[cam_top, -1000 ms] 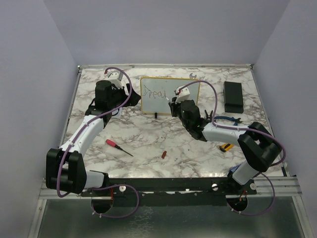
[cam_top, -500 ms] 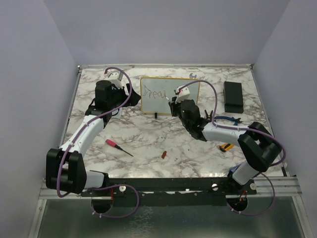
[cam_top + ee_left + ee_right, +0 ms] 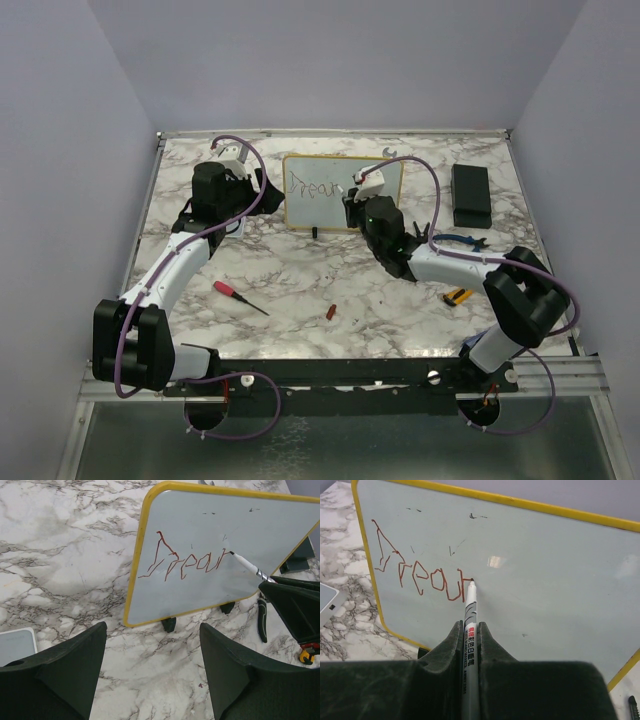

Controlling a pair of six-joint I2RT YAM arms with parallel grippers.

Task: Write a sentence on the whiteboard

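Two tools face the whiteboard (image 3: pixel 555 565), which stands upright on small black feet at the far side of the marbled desk (image 3: pixel 290 270). The right tool (image 3: pixel 469 628) is clamped tight on a marker (image 3: pixel 470 605). The barrel is pinched between both fingers and juts straight out ahead of them. The marker tip touches the board directly in front of this tool, at the right end of the writing. The sentence (image 3: pixel 422 577) is one line of thin red-brown letters, reading roughly "Drea" with one more upright stroke at the tip. It runs from just ahead of the tool out to its left, ending near the board's left frame edge. A few faint specks mark the board above the letters.

The left tool (image 3: pixel 152 630) stands wide apart and holds nothing. The whiteboard's lower left corner and one of its feet lie just ahead of it, clear of both fingers. A grey pad (image 3: pixel 15 647) lies just beside the finger on the left of the wrist view.

Behind the left tool, toward the arm bases, a red-handled screwdriver (image 3: pixel 235 294) and a small red piece (image 3: pixel 331 312) lie on the desk. To the right of the right tool sits a black box (image 3: pixel 471 195), well apart, with blue-handled pliers (image 3: pixel 455 240) close beside that arm.
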